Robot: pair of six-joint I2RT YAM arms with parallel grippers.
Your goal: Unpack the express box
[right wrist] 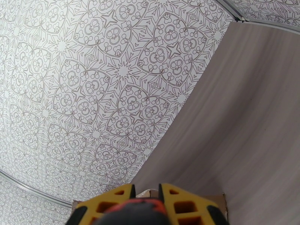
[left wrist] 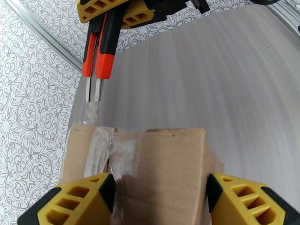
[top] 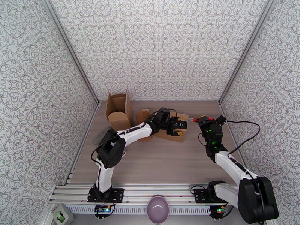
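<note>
The box [left wrist: 161, 165] runs off the bottom of my left wrist view. In the top view my left gripper [top: 179, 128] covers its middle. The orange tool [left wrist: 104, 53], upper left, has a blurred tip.

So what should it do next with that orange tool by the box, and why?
Probably pull the tape away from the box with the tweezer-like tool held in the right gripper. Its two metal prongs are at the end of a strip of tape beyond the far edge of the box, the tape looks partly torn there, and the left jaws stand apart over the box.
</note>
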